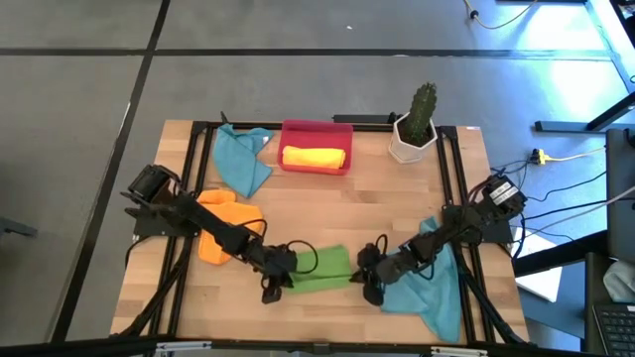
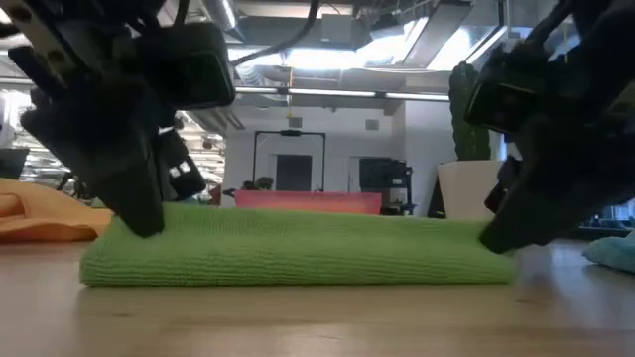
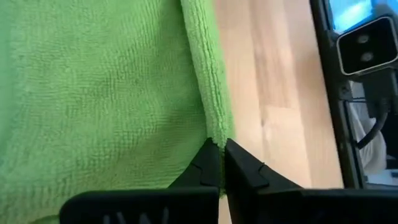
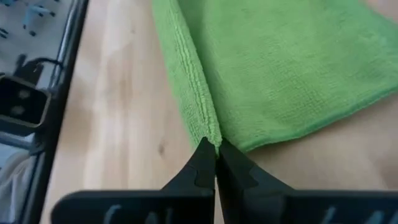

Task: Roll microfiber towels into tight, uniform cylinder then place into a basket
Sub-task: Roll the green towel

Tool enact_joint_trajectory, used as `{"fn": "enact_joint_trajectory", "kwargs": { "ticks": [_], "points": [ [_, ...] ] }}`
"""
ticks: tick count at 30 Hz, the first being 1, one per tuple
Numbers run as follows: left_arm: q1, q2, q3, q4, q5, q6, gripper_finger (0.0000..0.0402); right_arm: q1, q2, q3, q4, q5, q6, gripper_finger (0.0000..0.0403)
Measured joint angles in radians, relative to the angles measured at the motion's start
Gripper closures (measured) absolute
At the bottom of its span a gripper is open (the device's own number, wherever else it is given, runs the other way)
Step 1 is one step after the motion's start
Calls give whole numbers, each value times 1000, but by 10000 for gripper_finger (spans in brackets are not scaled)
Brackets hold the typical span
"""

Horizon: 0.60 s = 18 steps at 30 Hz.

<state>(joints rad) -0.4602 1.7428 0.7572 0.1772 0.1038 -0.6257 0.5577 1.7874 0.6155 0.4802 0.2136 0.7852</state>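
Note:
A green microfiber towel lies folded flat near the table's front edge, with a thick doubled near edge. My left gripper is shut on that edge at the towel's left end, and my right gripper is shut on it at the right end. In the low view the towel stretches between the left gripper and the right gripper. The red basket stands at the far middle with a rolled yellow towel inside. My left gripper pinches the green towel's thick near edge between its two fingertips, at the towel's left end. The fingers slant down from the table's left. The towel lies on the table. My right gripper pinches the same near edge at the towel's right corner, between its two fingertips. The fingers slant down from the table's right. Here too the towel rests on the table.
An orange towel lies under my left arm and a teal towel under my right arm. Another teal towel lies left of the basket. A white cactus pot stands at the far right.

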Motion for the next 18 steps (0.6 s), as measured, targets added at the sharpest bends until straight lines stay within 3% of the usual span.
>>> {"fn": "enact_joint_trajectory", "kwargs": {
  "ticks": [10, 18],
  "points": [
    [15, 0, -24, -5, -78, 56, 394, -39, 0, 0, -67, 70, -1, 400],
    [13, -1, 22, -47, -87, 214, 327, -39, -2, 0, -89, 78, 1, 399]
  ]
}}
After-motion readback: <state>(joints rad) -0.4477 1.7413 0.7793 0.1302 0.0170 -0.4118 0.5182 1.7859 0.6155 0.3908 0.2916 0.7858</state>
